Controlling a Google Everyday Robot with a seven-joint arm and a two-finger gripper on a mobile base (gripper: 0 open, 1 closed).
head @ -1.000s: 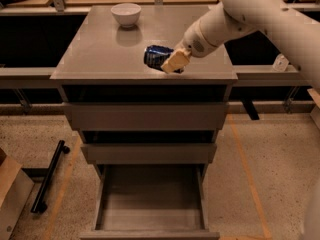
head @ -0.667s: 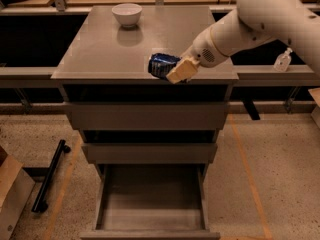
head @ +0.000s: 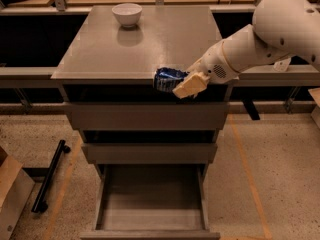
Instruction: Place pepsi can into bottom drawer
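Observation:
My gripper (head: 181, 84) is shut on the pepsi can (head: 167, 79), a dark blue dented can held on its side. It hangs in the air in front of the cabinet's front edge, a little higher than the cabinet top. My white arm (head: 250, 44) reaches in from the upper right. The bottom drawer (head: 152, 204) is pulled wide open at the foot of the cabinet, directly below the can, and its inside looks empty.
A white bowl (head: 126, 14) stands at the back of the grey cabinet top (head: 145, 44). Two shallower drawers (head: 149, 116) sit slightly ajar above the bottom one. A black bar (head: 48, 181) and a cardboard box (head: 11, 194) lie on the floor at left.
My gripper has carried the can forward to the cabinet top's front edge. The can now hangs higher than the top drawer.

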